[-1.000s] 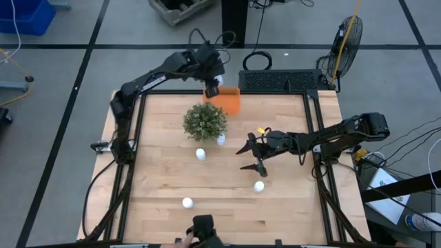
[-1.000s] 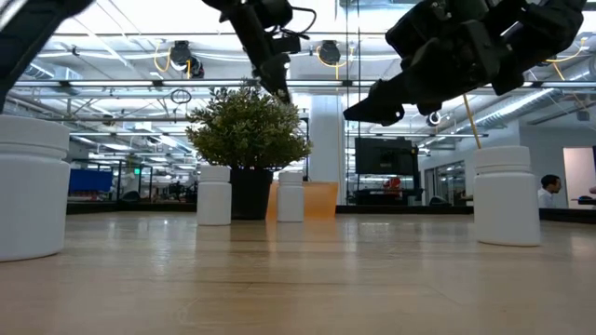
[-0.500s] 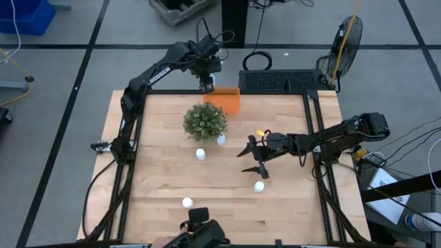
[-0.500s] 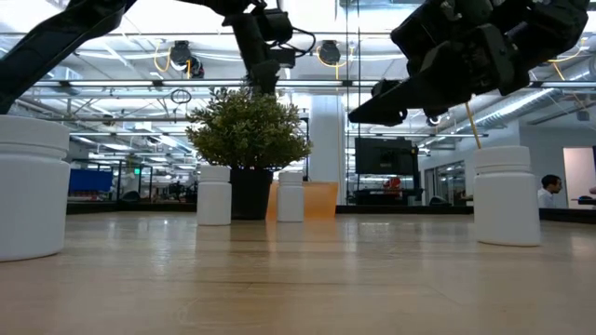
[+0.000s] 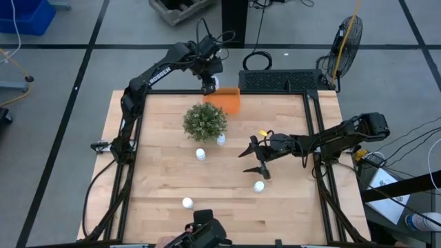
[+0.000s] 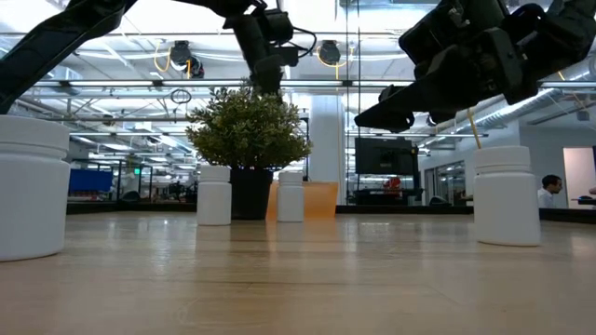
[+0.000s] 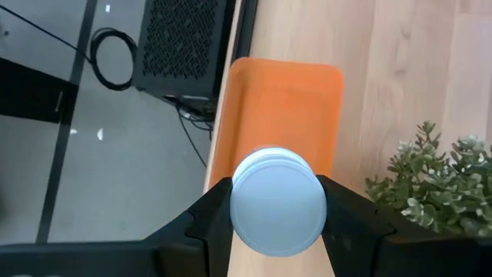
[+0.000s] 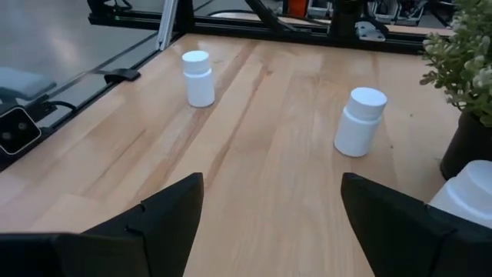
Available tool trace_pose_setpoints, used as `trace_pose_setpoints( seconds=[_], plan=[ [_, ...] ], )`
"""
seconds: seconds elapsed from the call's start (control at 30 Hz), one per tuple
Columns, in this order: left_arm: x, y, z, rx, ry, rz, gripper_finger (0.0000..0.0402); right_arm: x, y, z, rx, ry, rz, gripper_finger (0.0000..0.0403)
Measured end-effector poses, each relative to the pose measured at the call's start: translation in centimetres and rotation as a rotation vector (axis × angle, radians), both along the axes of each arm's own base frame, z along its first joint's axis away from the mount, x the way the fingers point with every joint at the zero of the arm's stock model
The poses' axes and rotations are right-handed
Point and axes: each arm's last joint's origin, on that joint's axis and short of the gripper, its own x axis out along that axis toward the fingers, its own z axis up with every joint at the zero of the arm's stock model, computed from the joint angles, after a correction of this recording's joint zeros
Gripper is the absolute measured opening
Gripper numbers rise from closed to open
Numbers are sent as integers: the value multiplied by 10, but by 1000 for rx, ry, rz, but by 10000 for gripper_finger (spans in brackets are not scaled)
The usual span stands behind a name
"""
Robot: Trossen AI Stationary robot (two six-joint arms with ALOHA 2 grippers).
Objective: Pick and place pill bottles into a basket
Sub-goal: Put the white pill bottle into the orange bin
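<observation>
table [image 5: 165, 179] – pale wood planks, smooth satin sheen | basket [image 7: 284, 108] – orange plastic, smooth, matt | pill bottles [image 8: 359, 121] – white plastic, smooth, faint gloss | left gripper's fingers [image 7: 207, 223] – matt black

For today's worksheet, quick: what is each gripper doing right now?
Left gripper: shut on a pill bottle, above the basket.
Right gripper: open, empty, over the table.

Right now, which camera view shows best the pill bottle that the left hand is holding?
The left wrist view: the bottle is in plain sight low in the middle, clamped between the left hand's fingers above the orange basket. The high view shows only a small white spot. The low view hides it, and the right wrist view misses it.
</observation>
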Motion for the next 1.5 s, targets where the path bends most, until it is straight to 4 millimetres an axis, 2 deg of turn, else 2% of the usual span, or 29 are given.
trace_pose_setpoints(
  seconds=[0.57,0.77,1.27,1.5],
  plan=[
    [8,5,-56,-99,55,-21,162,0,2,1,1,-6,8,297],
    [9,5,-67,-116,62,-31,162,0,2,1,1,-6,8,297],
    [13,11,-71,-116,10,-40,162,0,2,1,1,-6,8,297],
    [20,23,-102,-150,62,-20,162,-1,4,-1,1,7,16,297]
  ],
)
